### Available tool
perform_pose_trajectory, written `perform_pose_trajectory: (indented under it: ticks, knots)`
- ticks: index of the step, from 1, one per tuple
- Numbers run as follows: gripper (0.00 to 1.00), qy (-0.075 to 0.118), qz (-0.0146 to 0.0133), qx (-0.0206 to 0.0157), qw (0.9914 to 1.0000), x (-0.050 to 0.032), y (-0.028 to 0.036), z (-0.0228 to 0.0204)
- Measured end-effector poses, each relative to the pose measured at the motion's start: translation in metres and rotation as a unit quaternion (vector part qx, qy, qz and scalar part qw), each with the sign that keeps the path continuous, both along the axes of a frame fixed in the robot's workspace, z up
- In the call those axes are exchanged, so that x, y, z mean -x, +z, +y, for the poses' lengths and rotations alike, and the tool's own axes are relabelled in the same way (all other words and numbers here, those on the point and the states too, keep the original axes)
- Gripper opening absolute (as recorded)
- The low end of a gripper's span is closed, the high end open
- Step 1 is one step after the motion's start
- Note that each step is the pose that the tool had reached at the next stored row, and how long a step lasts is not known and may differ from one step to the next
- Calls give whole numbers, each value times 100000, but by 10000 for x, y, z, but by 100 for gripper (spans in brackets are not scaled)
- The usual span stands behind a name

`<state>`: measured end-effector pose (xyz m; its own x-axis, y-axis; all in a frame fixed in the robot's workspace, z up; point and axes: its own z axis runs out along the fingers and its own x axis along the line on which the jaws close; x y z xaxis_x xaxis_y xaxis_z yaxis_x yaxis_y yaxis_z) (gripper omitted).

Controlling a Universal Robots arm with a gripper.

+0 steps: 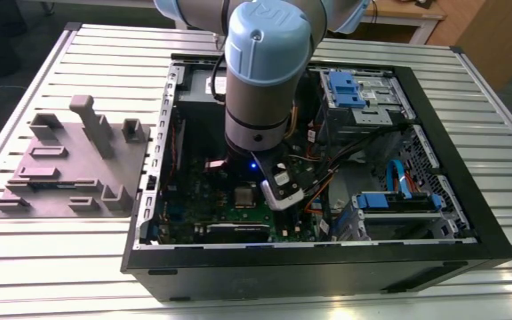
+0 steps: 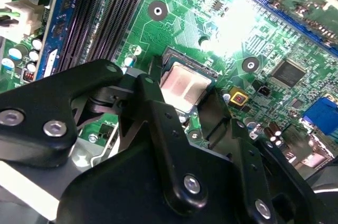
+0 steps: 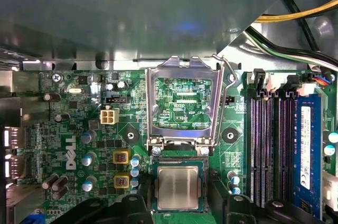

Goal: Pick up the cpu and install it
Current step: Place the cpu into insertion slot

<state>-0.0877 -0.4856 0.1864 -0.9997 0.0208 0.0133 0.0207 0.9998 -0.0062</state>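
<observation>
Cpu (image 3: 178,187): one small flat square chip. Its top is a brushed silver plate that catches the light, and a darker rim runs around it.
Cpu position: it lies flat in the socket on the green motherboard (image 3: 79,129), inside the open computer case (image 1: 327,267). In the second wrist view it is (image 2: 185,84).
Socket frame (image 3: 184,102): one silver metal frame, hinged up and open just beside the cpu. Green board shows through its window.
Tool (image 3: 179,211): black, directly over the cpu and nearest to it. I cannot tell whether it is spread or pinching the chip.
Arm (image 1: 261,67): one grey and pale blue robot arm, reaching down into the case from above.
Desk (image 1: 61,267): pale metal with ribbed slats. The black case sits near its middle.
Fixture plate (image 1: 127,167): one grey-brown plate with raised blocks and posts, near the desk edge at the exterior view's left.
Inside the case: one blue memory stick (image 3: 308,150) and two blue drive brackets (image 1: 341,87) (image 1: 397,200).
Room: wooden furniture beyond the far desk corner at the exterior view's right, and dark floor.
</observation>
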Motion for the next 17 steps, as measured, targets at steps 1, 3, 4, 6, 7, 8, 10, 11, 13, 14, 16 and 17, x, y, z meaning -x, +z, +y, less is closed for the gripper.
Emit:
perform_pose_trajectory:
  ticks: [1, 3, 4, 6, 7, 8, 10, 11, 13, 14, 16, 17]
  knots:
    - [55, 3, -14, -30, 100000, -1, -2, 1]
    - [55, 1, 8, 4, 100000, -1, 0, 0]
    - [55, 2, 14, 20, 100000, 0, 3, -1]
    - [55, -2, 17, 9, 100000, 0, 38, 0]
    - [55, -2, 15, 3, 100000, 0, 39, 0]
    - [55, -3, 16, 2, 100000, 0, 39, 0]
    - [55, -2, 16, 1, 100000, 0, 39, 0]
    - [55, -1, 19, 6, 100000, 0, 38, 0]
    - [55, -1, 20, 10, 100000, 0, 37, -1]
    - [53, -3, 38, 24, 100000, 1, 37, -1]
    - [46, -2, 29, 23, 100000, 0, 36, -1]
    - [46, -7, 23, 15, 100000, 0, 34, -1]
